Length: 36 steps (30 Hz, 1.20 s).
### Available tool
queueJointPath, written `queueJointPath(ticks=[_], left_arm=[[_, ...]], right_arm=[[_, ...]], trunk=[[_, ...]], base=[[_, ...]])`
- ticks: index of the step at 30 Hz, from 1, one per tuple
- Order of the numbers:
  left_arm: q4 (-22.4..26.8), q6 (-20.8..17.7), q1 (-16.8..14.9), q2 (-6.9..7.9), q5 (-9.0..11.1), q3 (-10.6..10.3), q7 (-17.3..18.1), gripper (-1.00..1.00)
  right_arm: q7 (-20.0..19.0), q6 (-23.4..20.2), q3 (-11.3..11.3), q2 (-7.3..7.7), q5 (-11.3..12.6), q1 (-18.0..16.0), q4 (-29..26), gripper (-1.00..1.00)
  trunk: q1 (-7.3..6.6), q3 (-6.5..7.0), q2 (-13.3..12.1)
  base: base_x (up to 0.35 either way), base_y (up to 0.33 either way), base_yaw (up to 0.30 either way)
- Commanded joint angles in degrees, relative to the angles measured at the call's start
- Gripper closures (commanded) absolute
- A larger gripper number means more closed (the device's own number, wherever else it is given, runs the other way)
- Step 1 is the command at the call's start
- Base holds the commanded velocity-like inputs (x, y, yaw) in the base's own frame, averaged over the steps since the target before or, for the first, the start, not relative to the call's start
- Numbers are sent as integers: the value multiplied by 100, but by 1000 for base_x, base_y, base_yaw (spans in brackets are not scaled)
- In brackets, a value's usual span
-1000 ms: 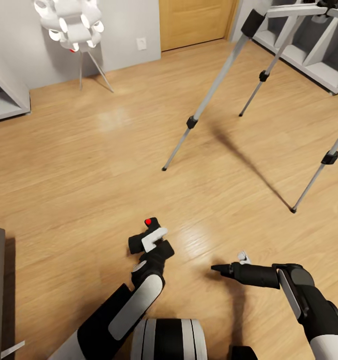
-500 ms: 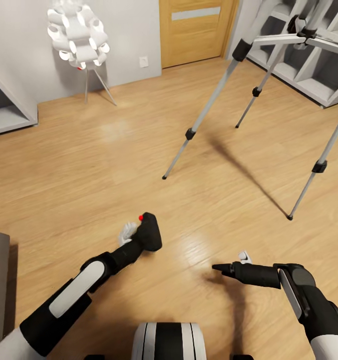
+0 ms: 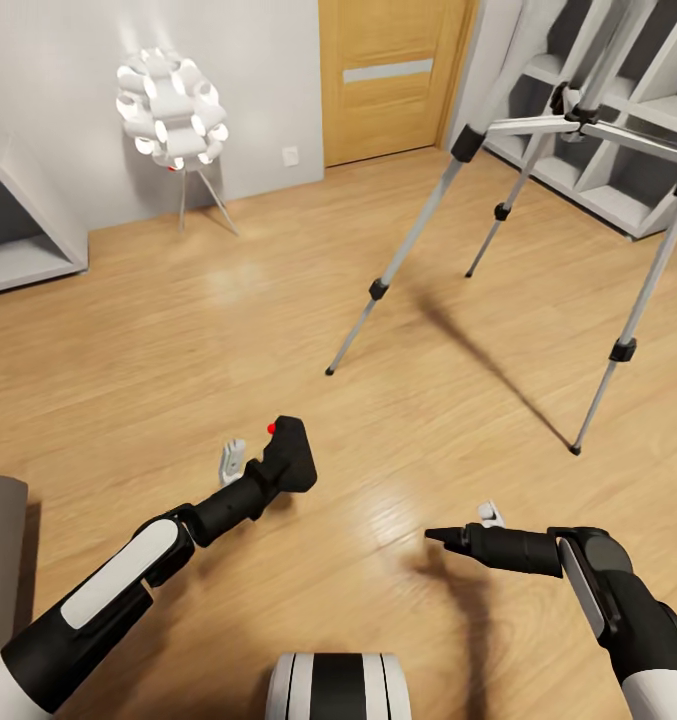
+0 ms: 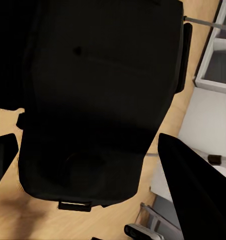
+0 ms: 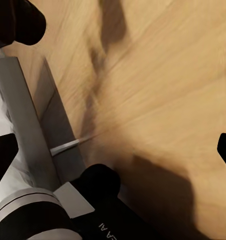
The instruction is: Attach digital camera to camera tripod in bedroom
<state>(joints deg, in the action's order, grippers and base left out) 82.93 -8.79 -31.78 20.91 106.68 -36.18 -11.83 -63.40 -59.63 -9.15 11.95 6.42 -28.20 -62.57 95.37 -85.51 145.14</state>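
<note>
Left gripper (image 3: 263,470) clamped on the digital camera (image 3: 290,458), chunky black body with red dot, held above bare wooden floor (image 3: 178,340). Camera tripod (image 3: 538,180) stands at 1 o'clock, silver legs splayed, open floor between. Right gripper (image 3: 458,530) at 4 o'clock, empty; opening unclear.

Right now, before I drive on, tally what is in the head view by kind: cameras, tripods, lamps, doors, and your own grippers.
Digital camera: 1, held in the left gripper
Camera tripod: 1, standing on the wooden floor
Globe-cluster lamp: 1, by the grey wall
Wooden door: 1
Grippers: 2, left gripper and right gripper
Total: 6
</note>
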Motion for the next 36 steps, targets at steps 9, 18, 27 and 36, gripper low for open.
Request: queueJointPath(ticks=[9, 18, 27, 36], left_arm=[[31, 0, -4, 10, 29, -15, 1, 100], [39, 0, -4, 4, -80, -26, 86, 100], [46, 0, -4, -47, -418, -33, 105, 100], [56, 0, -4, -65, -730, -46, 115, 100]], right_arm=[[50, -37, 1, 1, 25, -2, -1, -100], [55, -37, 1, 1, 26, -2, -1, -100], [56, -37, 1, -1, 26, -2, -1, -100], [56, -37, 1, -4, 15, -2, 3, -100]], trunk=[[-24, 196, -11], [-47, 396, -23], [-70, 595, -35], [-93, 795, -47]], base=[[0, 0, 0], [0, 0, 0], [0, 0, 0], [0, 0, 0]])
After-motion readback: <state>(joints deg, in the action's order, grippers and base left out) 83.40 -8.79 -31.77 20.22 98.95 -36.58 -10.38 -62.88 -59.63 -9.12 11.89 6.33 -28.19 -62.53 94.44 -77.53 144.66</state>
